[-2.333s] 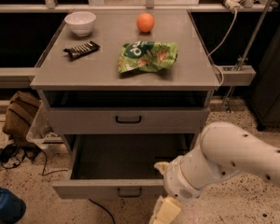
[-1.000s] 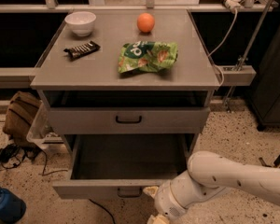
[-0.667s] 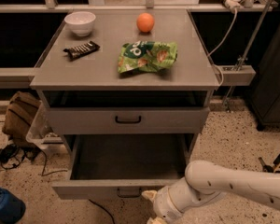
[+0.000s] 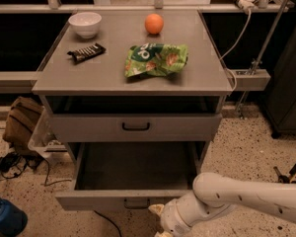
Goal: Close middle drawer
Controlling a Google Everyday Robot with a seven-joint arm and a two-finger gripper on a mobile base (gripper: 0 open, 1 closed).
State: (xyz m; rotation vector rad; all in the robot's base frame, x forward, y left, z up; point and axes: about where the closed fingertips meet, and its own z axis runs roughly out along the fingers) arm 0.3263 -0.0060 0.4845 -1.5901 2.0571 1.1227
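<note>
Speckled floor point(image 4: 239, 154); grey cabinet top point(image 4: 111, 70); middle drawer point(image 4: 133, 168) open; end effector point(image 4: 159, 220) beside its front, grip unclear

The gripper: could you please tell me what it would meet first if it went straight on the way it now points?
Most likely the floor in front of the middle drawer: the gripper sits low just before the drawer, pointing down and to the left, along its front. Depth is unclear.
</note>
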